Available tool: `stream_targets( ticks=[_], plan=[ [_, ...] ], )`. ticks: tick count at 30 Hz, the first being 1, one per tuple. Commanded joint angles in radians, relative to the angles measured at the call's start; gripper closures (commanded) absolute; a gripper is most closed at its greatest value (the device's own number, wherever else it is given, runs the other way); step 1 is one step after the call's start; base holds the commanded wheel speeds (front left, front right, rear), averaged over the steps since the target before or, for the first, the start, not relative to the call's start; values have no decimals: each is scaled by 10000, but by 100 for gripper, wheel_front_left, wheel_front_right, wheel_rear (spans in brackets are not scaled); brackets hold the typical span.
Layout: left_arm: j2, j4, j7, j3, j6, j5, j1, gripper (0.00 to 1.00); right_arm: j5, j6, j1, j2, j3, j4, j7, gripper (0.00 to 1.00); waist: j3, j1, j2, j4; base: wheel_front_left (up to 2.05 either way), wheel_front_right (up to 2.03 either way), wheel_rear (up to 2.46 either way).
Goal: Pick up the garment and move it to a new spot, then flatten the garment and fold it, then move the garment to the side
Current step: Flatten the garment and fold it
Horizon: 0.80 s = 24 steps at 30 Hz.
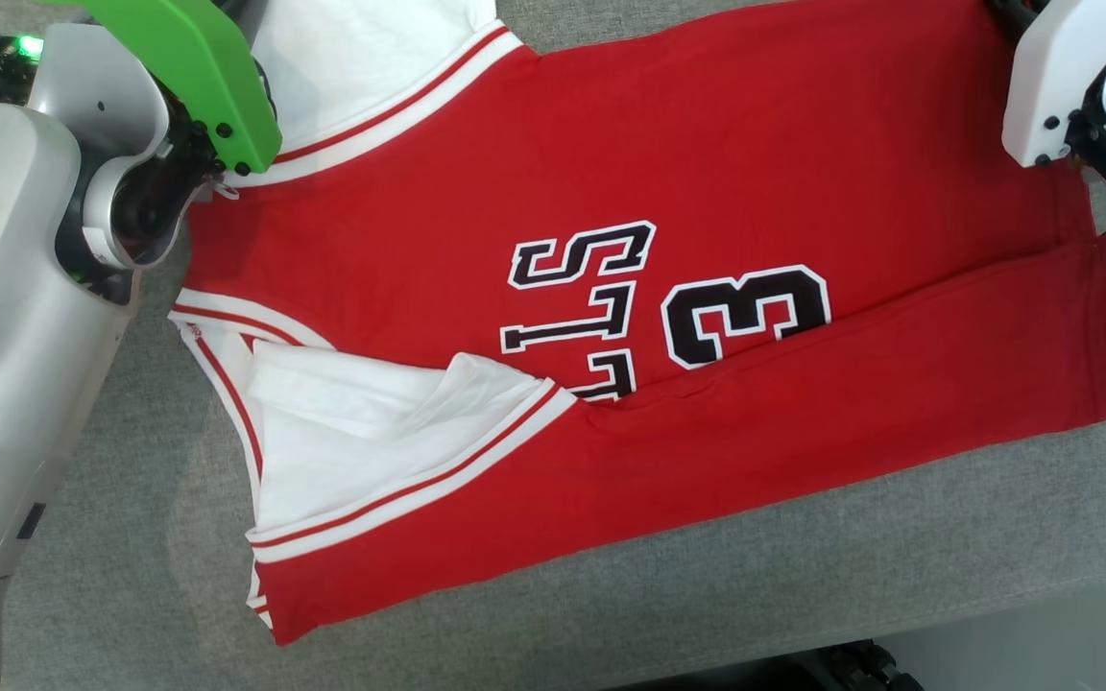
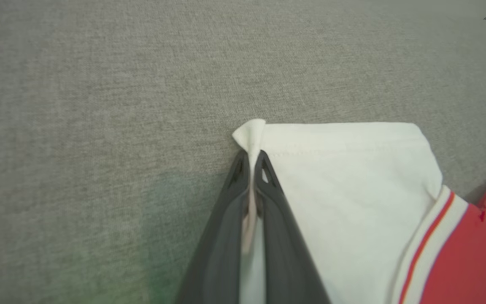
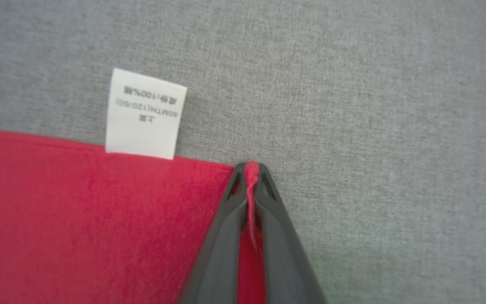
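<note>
The garment (image 1: 668,192) is a red jersey with white sleeves, white-and-red trim and black lettering, lying flat on the grey cloth table with its near long edge folded up over the number. In the left wrist view my left gripper (image 2: 251,158) is shut on the corner of the white sleeve (image 2: 352,177). In the right wrist view my right gripper (image 3: 251,169) is shut on the red hem corner (image 3: 99,219) of the garment, close to a white care label (image 3: 144,114). The head view has both wrists at the far corners, fingertips hidden.
The grey cloth table (image 1: 803,576) runs all around the garment, and its near edge shows at the lower right. A green cover (image 1: 198,77) sits on my left wrist. My pale left forearm (image 1: 6,336) stands along the left side.
</note>
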Motion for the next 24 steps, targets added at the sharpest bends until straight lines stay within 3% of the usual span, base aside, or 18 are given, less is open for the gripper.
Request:
stream_targets(
  ticks=[1, 8, 15, 24],
  plan=[
    [80, 144, 17, -72, 9, -43, 261, 100, -96, -18, 939, -66, 171, 436, 348, 100, -64, 0, 0, -7, 0, 0, 0],
    [63, 37, -1049, 193, -207, 170, 296, 100, -629, -21, 831, 121, -441, -60, -1254, 100, -313, 0, 0, 67, 0, 0, 0],
    [-210, -136, -3477, 463, -498, 591, 1128, 100, -741, -18, 1088, 209, -690, 83, -2706, 100, -937, 0, 0, 479, 0, 0, 0],
    [-551, -718, -6284, -22, -1049, 1405, 3128, 100, -1119, -19, 2390, 153, -1629, 480, -5273, 100, -2143, 0, 0, 1213, 0, 0, 0]
  ],
)
